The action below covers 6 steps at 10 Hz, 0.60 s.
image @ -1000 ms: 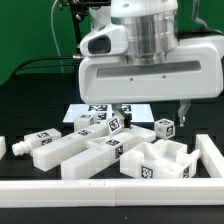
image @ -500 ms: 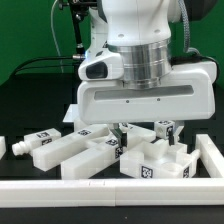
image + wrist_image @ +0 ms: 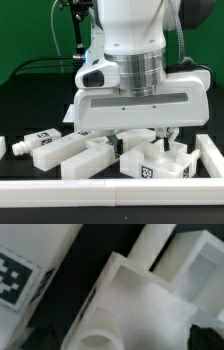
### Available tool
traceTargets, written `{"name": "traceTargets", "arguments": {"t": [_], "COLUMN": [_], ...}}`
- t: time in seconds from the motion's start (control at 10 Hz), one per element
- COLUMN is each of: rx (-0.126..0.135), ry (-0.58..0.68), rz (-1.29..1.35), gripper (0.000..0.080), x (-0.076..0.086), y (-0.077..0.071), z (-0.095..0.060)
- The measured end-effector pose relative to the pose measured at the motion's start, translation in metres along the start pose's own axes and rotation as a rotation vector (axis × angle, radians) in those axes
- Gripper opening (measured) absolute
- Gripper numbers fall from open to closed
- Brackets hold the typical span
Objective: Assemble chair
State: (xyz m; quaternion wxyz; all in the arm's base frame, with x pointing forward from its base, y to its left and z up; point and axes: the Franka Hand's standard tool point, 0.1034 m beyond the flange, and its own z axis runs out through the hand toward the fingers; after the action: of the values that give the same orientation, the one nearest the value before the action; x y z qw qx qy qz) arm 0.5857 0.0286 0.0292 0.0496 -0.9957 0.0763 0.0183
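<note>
The chair parts are white blocky pieces with black-and-white tags, lying in a row along the front of the table. Long bars (image 3: 52, 150) lie on the exterior view's left. The square seat frame (image 3: 160, 163) sits on the exterior view's right. My gripper (image 3: 143, 141) hangs low over the middle of the row, open, one finger (image 3: 118, 146) beside the bars and the other (image 3: 168, 134) over the seat frame's back edge. Nothing is held. In the wrist view a white piece with a round hole (image 3: 104, 339) fills the picture very close up, next to a tagged piece (image 3: 14, 276).
A long plain white border rail (image 3: 100, 191) runs along the front edge, and a second rail (image 3: 212, 150) stands at the exterior view's right. The marker board (image 3: 82, 131) lies behind the parts, mostly hidden by my hand. Black cables trail at the back.
My hand has come down and toward the exterior view's left, from above the parts to just over them, now hiding the small cubes behind. The jaws stayed open.
</note>
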Motion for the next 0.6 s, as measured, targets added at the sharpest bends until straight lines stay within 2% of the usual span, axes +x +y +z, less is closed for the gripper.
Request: {"name": "traceTargets", "arguments": {"t": [0.3,0.5,0.6], "rx": [-0.001,-0.001,-0.001], "ry": [0.007,0.006,0.006], "rz": [-0.008,-0.008,-0.008], "gripper": [0.0649,0.0409,0.0409], "x": [-0.0008,-0.001,-0.001], "y": [-0.0042,-0.0043,-0.0042], "z": [0.0077,0.008,0.0081]}}
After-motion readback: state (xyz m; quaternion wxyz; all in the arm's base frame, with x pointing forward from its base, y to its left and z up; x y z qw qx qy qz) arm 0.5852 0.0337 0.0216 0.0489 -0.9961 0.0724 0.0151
